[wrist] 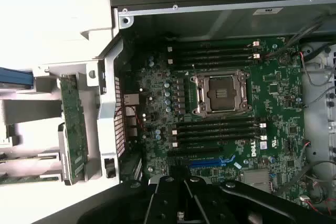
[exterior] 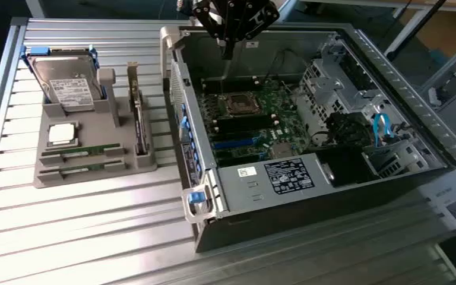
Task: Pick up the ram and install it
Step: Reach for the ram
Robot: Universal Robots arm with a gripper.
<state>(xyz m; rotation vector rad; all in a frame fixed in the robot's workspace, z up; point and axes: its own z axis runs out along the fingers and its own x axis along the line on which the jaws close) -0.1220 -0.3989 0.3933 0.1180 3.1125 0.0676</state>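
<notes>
**Gripper** [exterior: 226, 53]: the fingers are pressed together with nothing between them. It hangs over the open case [exterior: 402, 178], roughly above the processor socket [exterior: 240, 105].

**Under it:** the motherboard [exterior: 263, 98]. Black memory slots [wrist: 215, 129] run along both sides of the socket. As far as you can see, none is filled.

**Next out:** the case's rear wall [exterior: 182, 119] stands upright between the board and the parts outside.

**Past the wall, toward the exterior view's left:** a grey holder [exterior: 93, 178] sits on the slatted table [exterior: 93, 237].
- The expansion card [exterior: 138, 127] stands on edge, closest to the wall.
- The hard drive [exterior: 69, 86] stands upright at the holder's far end.
- The processor chip [exterior: 62, 133] lies flat in the middle.

**Farthest from the gripper:** the ram sticks [exterior: 81, 152], two of them, sit in parallel grooves at the holder's camera-side end. Both are seated and neither is lifted.

**Relation to note:**
- From the gripper, the ram lies off to the exterior view's left and nearer the camera.
- It is well apart from the gripper, lower, and on the other side of the case wall.
- Its long axis runs across the exterior view, left to right, rising slightly toward the right.
- The board's slots look to run much the same way, so you would judge stick and slot roughly parallel as they lie.
</notes>
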